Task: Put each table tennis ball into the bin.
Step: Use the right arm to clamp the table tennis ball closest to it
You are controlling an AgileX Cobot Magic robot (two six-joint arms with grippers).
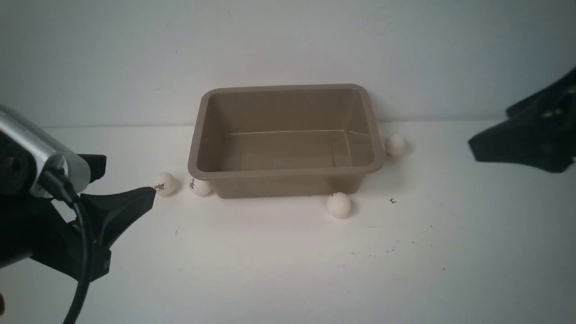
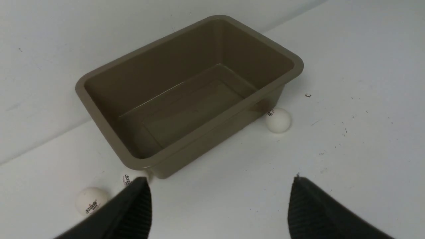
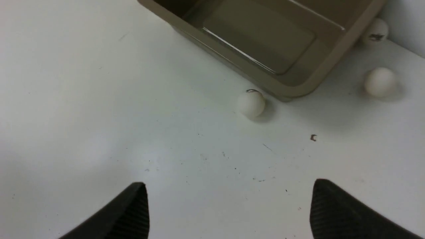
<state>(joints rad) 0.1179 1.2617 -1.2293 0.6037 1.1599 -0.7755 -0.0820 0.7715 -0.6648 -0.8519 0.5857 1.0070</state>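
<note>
The taupe bin [image 1: 288,87] stands at the back middle of the white table, and nothing lies inside it. Several white table tennis balls lie around it. Two balls [image 1: 164,183] [image 1: 200,186] rest off its front left corner, one ball [image 1: 339,204] lies before its front right corner, and two balls sit at its right side. My left gripper [image 1: 126,180] [image 2: 220,181] is open and empty, with its fingers high above the table. My right gripper [image 1: 490,128] [image 3: 229,182] hangs open and empty at the far right, short of the front ball [image 3: 251,103].
A white wall [image 1: 288,40] rises directly behind the bin. A small dark speck [image 1: 393,201] and scattered fine marks dot the tabletop in front of the bin. A black cable [image 1: 81,252] hangs along my left arm.
</note>
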